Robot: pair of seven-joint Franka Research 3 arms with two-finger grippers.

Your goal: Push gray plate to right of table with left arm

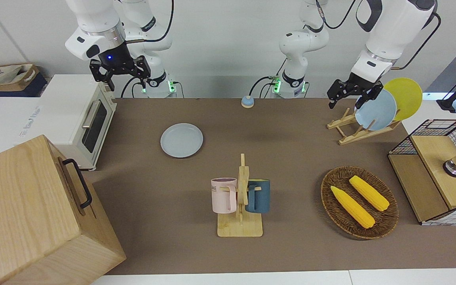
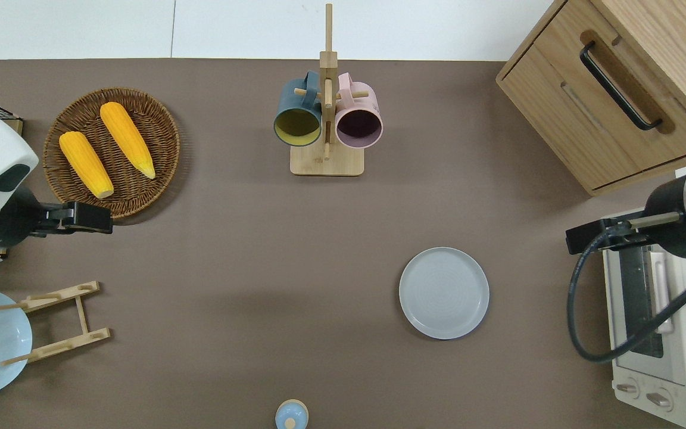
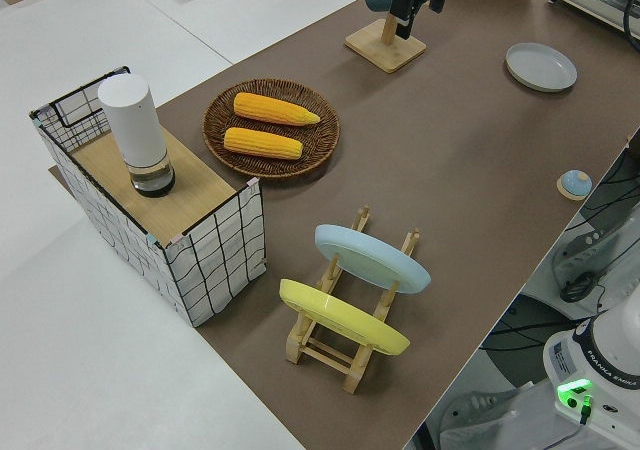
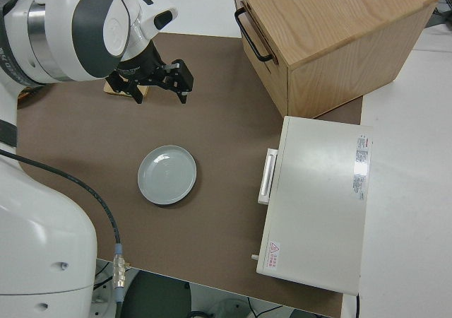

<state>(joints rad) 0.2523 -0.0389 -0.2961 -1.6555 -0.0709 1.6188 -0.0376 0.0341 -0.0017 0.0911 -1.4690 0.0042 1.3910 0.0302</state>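
The gray plate (image 1: 181,140) lies flat on the brown table (image 1: 291,158), toward the right arm's end, next to the toaster oven; it also shows in the overhead view (image 2: 444,293), the left side view (image 3: 541,66) and the right side view (image 4: 167,174). My left gripper (image 1: 346,101) is open and empty, up in the air. In the overhead view the left gripper (image 2: 90,217) hangs over the table at the wicker basket's rim, toward the left arm's end, well apart from the plate. My right gripper (image 1: 119,75), with a blue light above it, is open and parked.
A mug rack (image 1: 240,198) with a pink and a teal mug stands mid-table. A wicker basket (image 1: 327,186) holds two corn cobs. A wooden rack holds a light-blue plate (image 1: 375,109) and a yellow plate (image 1: 404,97). A toaster oven (image 1: 81,114), a wooden cabinet (image 1: 34,213) and a small bell (image 1: 247,101) stand around.
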